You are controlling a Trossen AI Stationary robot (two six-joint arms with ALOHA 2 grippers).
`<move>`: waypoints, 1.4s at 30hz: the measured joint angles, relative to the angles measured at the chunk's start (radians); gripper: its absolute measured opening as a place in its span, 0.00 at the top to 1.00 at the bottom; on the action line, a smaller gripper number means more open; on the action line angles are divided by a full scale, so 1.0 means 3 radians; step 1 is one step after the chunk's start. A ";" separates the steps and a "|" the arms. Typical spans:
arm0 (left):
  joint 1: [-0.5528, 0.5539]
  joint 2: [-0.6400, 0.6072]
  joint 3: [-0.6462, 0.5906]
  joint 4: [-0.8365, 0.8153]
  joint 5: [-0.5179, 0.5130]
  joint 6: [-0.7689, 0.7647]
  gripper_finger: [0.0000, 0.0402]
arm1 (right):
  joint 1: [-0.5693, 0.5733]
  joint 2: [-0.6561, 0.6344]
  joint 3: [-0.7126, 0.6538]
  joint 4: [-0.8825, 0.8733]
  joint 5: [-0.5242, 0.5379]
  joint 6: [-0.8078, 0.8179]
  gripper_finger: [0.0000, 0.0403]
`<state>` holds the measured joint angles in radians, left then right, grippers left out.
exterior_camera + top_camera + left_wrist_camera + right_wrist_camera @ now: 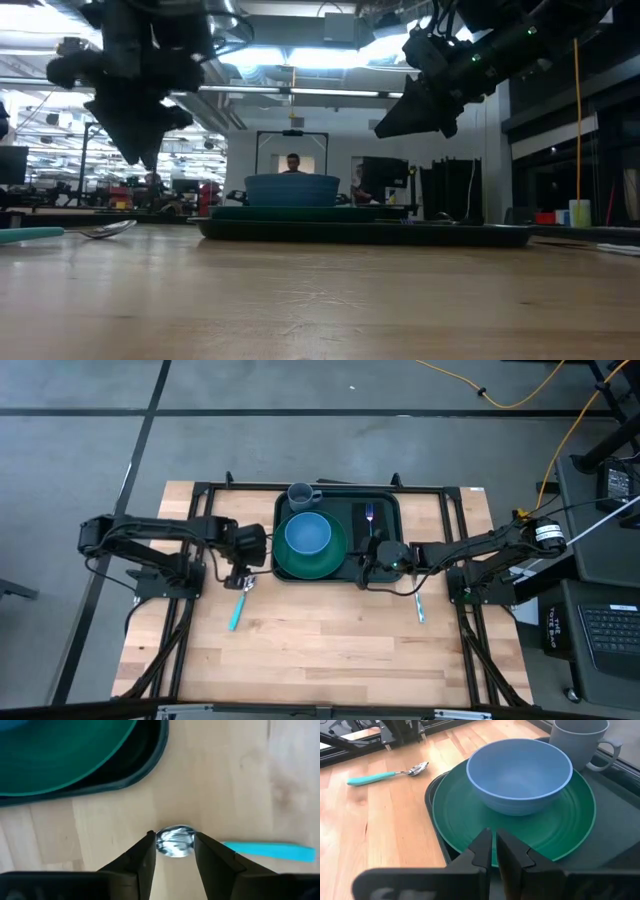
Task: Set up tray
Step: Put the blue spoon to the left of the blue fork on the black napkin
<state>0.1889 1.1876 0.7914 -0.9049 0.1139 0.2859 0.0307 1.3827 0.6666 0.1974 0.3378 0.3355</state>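
Cutlery lies nearest on the wooden table (330,640): a teal-handled spoon (239,605) on the left, its bowl pointing towards the tray, and a second pale utensil (419,607) on the right, too small to identify. Just above the spoon's bowl hangs the left gripper (173,851), its fingers apart with the shiny bowl showing between them, not clamped. Farther in, at the tray's right near corner, the right gripper (493,845) has its fingers together, holding nothing. Centre, towards the far edge, sits the tray (388,510), carrying a green plate (335,560) with a blue bowl (308,533) on it, a grey mug (303,494) behind, and a fork (369,518) on a black napkin (362,535) to the right.
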 joint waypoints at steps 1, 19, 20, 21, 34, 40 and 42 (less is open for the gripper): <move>0.0035 0.0027 0.0000 0.0001 0.0001 0.0034 0.69 | 0.0000 0.0000 0.0000 0.0000 0.0000 0.0001 0.92; 0.0367 0.0710 -0.0003 -0.0004 0.0000 0.0158 0.71 | 0.0000 0.0001 0.0001 -0.0020 -0.0003 -0.0006 0.92; 0.0367 0.0747 -0.0003 -0.0004 0.0001 0.0159 0.71 | 0.0000 0.0001 0.0001 -0.0021 -0.0003 -0.0008 0.92; 0.0365 0.0781 -0.0004 -0.0004 0.0003 0.0171 0.71 | 0.0000 0.0001 0.0001 -0.0022 -0.0003 -0.0009 0.92; 0.0365 0.1170 -0.0004 0.0045 0.0027 0.0392 0.71 | 0.0000 0.0001 0.0001 -0.0025 -0.0003 -0.0011 0.92; 0.0365 0.1224 -0.0005 0.0049 0.0104 0.0488 0.71 | -0.0001 0.0001 0.0001 -0.0028 -0.0003 -0.0013 0.92; 0.0365 0.1224 -0.0005 0.0052 0.0104 0.0491 0.71 | -0.0001 0.0001 0.0001 -0.0029 -0.0003 -0.0013 0.92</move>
<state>0.2985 1.5547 0.7898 -0.8893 0.1452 0.4332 0.0303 1.3830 0.6670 0.1886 0.3370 0.3317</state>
